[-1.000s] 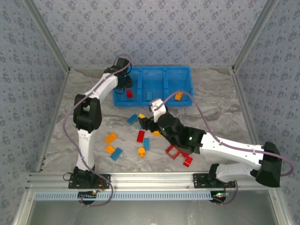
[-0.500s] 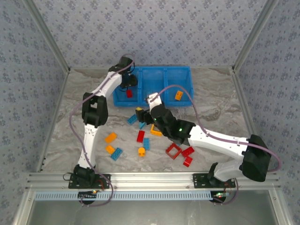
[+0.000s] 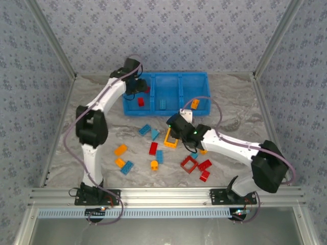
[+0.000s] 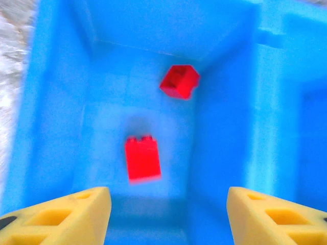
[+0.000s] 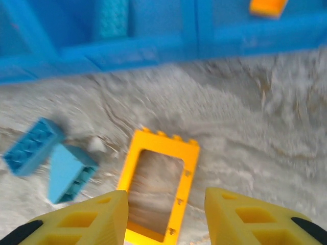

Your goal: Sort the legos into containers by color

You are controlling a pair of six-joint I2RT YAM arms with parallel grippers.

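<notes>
Frame (image 5: 166,142) edge cut off under parted right gripper (image 5: 164,204), left gripper (image 4: 166,201) wide, red bricks (image 4: 143,159) blurred

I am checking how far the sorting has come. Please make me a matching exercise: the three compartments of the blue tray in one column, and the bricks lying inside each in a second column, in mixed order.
Column one:
1. left compartment
2. middle compartment
3. right compartment

Column two:
a. orange brick
b. red bricks
c. light blue brick

Pairs: 1-b, 2-c, 3-a.
</notes>
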